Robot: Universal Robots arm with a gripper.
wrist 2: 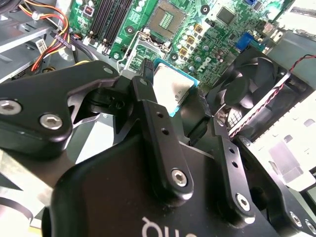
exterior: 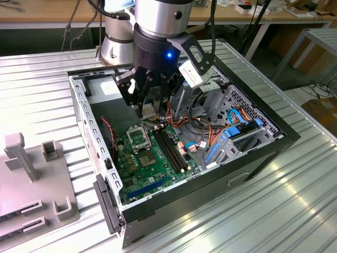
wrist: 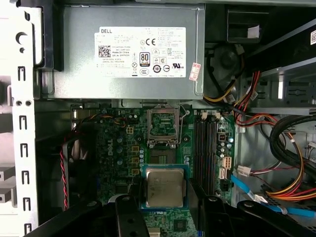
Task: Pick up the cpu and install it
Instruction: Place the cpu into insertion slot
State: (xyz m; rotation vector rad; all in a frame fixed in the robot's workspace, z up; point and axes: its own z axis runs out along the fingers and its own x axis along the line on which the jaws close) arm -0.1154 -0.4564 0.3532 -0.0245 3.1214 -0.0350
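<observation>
Now the arm (exterior: 158,21) points down over the open case (exterior: 253,158), pincer (wrist: 165,193) clamped on the cpu (wrist: 164,185).

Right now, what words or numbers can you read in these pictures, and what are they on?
White label on the grey power supply: a logo, badges and fine print, too small to read surely.
The cpu, held in the gripper: faint marks, unreadable.
Gripper body, second wrist view: white letters cut off at the picture's edge.
Motherboard: tiny white marks, too small.
</observation>
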